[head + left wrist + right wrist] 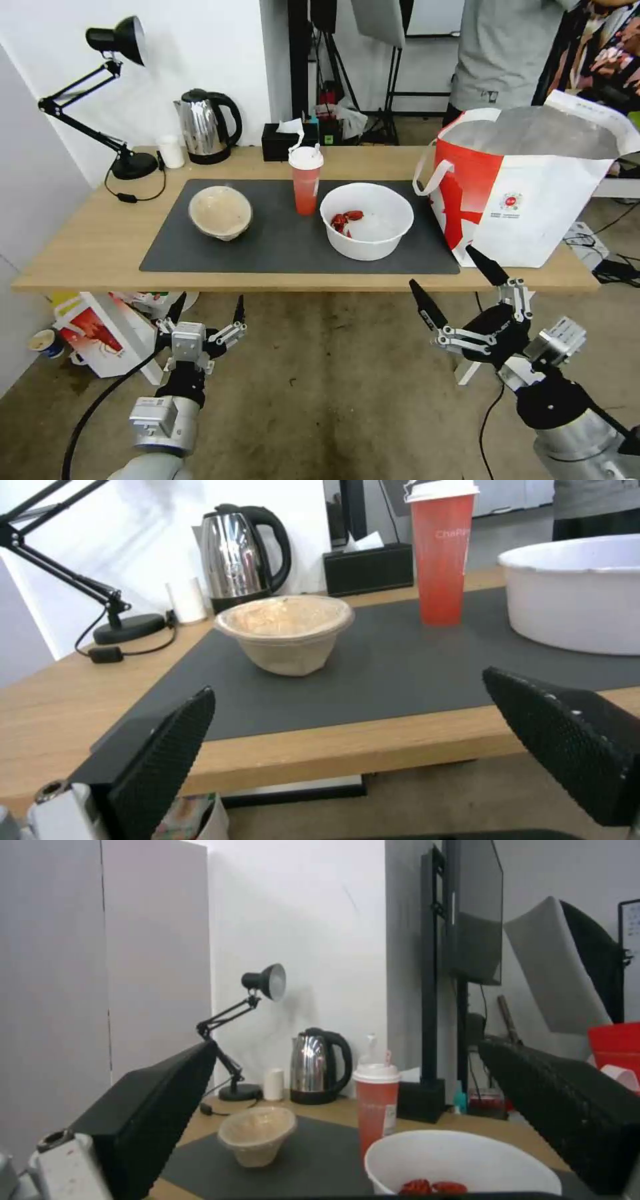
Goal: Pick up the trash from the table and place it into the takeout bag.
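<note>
While both arms hang in front of the near edge of the table, three pieces of trash stand on the dark grey mat: one beige paper bowl at the left, one red cup with white lid and straw in the middle, and one large white plastic bowl at the right. The takeout bag, boxy and lined with silver foil, stands open at the right end of the table. The left gripper and the right gripper are both spread wide and hold nothing. The right wrist view shows the red scraps in the white bowl; the left wrist view shows the rough paper wall of the beige bowl and the textured black pads. Far on the table stand one steel kettle, one black lamp and one black tissue box.
</note>
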Available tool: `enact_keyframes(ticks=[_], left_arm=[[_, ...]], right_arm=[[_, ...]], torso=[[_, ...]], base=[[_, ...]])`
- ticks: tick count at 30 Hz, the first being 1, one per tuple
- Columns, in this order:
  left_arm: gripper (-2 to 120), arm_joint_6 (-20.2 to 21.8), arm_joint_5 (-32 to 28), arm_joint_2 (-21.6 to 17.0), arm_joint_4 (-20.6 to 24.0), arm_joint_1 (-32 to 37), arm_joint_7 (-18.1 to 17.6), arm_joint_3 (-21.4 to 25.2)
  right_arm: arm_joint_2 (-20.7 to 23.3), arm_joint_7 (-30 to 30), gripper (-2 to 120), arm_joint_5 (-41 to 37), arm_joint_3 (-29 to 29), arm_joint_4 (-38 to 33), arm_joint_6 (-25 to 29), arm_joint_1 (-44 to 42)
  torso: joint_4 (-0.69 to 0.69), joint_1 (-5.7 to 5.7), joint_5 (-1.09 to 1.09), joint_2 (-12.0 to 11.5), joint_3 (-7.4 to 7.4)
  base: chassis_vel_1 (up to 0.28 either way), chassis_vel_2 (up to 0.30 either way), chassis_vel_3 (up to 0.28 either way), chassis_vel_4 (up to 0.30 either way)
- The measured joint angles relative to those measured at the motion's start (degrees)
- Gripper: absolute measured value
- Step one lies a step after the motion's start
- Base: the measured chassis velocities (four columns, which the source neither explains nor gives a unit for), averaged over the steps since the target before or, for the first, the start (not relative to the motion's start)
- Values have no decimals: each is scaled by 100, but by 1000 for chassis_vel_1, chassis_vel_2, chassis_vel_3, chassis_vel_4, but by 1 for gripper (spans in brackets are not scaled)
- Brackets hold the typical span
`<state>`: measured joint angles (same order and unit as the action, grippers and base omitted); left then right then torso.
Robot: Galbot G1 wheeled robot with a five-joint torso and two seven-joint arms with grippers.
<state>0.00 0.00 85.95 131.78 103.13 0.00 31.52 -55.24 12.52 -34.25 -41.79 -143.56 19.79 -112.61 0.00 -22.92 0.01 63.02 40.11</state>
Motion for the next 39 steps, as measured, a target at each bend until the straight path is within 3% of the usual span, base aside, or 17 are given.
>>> enact_keyframes(ticks=[7,11,19,22,32,36,37,39], left_arm=[[100,0,0,0,0,0,0,0],[100,0,0,0,0,0,0,0],[100,0,0,0,0,0,0,0],[100,0,0,0,0,0,0,0],[100,0,0,0,0,0,0,0],[100,0,0,0,0,0,0,0],[100,0,0,0,0,0,0,0],[100,0,0,0,0,0,0,0]], right_arm=[[245,-5,100,-261,-121,44,-190,132],[1127,-110,100,-1060,-522,241,-864,760],[2020,-223,100,-1877,-931,436,-1557,1398],[2054,-230,100,-1910,-946,448,-1589,1425],[2137,-228,100,-1971,-940,471,-1641,1492],[3041,-64,100,-2338,-568,819,-1978,2253],[3041,-64,100,-2338,-568,819,-1978,2253],[3466,15,100,-2511,-392,980,-2134,2609]], torso=[[-4,0,-2,0,0],[1,0,0,0,0],[3,0,-3,0,1],[-2,0,-1,0,1],[-1,0,0,0,0],[2,1,-1,0,1],[2,1,-1,0,1],[1,1,-1,0,1]], base=[[0,0,0,0],[0,0,0,0],[0,0,0,0],[0,0,0,0],[0,0,0,0],[0,0,0,0],[0,0,0,0],[0,0,0,0]])
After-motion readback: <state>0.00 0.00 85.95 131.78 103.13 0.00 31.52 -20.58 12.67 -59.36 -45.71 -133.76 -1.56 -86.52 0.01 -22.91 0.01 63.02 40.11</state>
